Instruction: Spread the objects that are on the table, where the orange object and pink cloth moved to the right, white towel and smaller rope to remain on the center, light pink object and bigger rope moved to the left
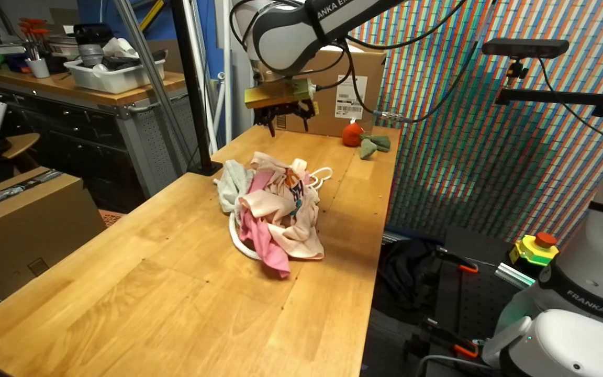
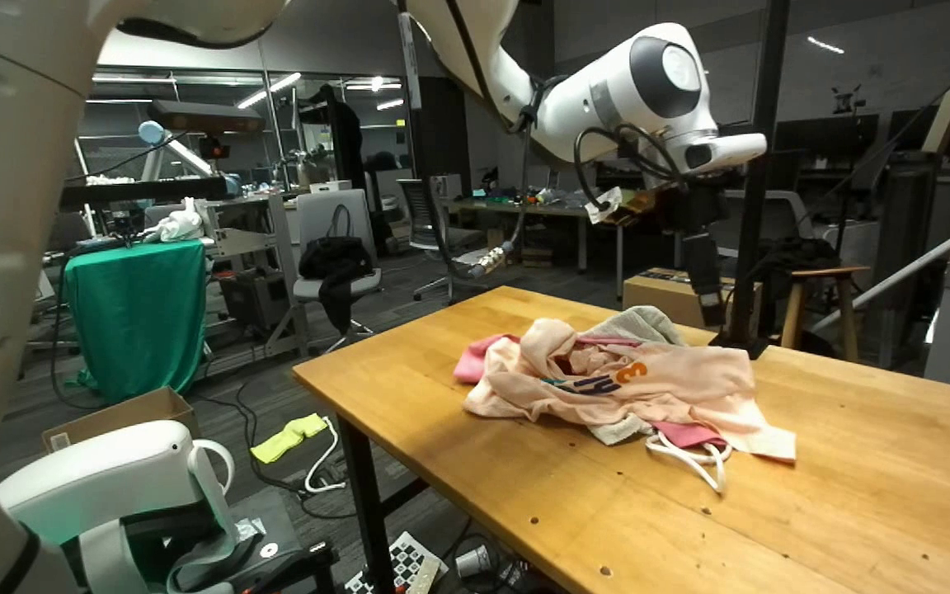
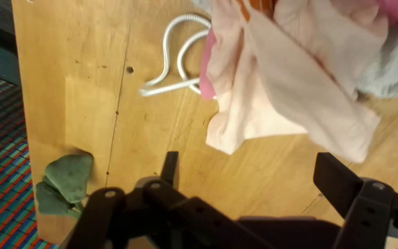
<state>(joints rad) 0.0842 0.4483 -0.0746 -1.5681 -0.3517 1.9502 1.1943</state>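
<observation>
Light pink cloth [image 1: 305, 214]: top of the heap at the middle of the table [image 1: 176, 293]; in an exterior view its long axis lies sideways, slanting to a corner at lower right, and in the wrist view two flaps point down towards me.
Lettering [image 2: 599, 384]: orange, dark and teal, too crumpled for me to read.
Pink cloth [image 1: 268, 248]: mostly covered by the light pink; one tongue sticks out, pointing towards the camera in an exterior view.
Greyish-white towel [image 1: 233, 186]: bunched at the heap's side near the black post [image 1: 191, 84]; much is buried, so I can't tell its long axis.
Rope arc [image 1: 233, 230]: bends along the heap's edge, both ends lost under cloth.
Rope loop [image 3: 166, 52]: points out of the heap towards the table edge by the striped sheet [image 1: 437, 173]; whether arc and loop are one rope, I can't tell.
Orange object [image 1: 352, 135]: well apart from the heap, near the cardboard box [image 1: 327, 110]; its green leaves [image 3: 71, 176] point towards that same edge. My linkage hides its orange body in the wrist view.
Jaws: spread wide; my gripper [image 3: 245, 166] hangs above the table, holding and touching nothing.
</observation>
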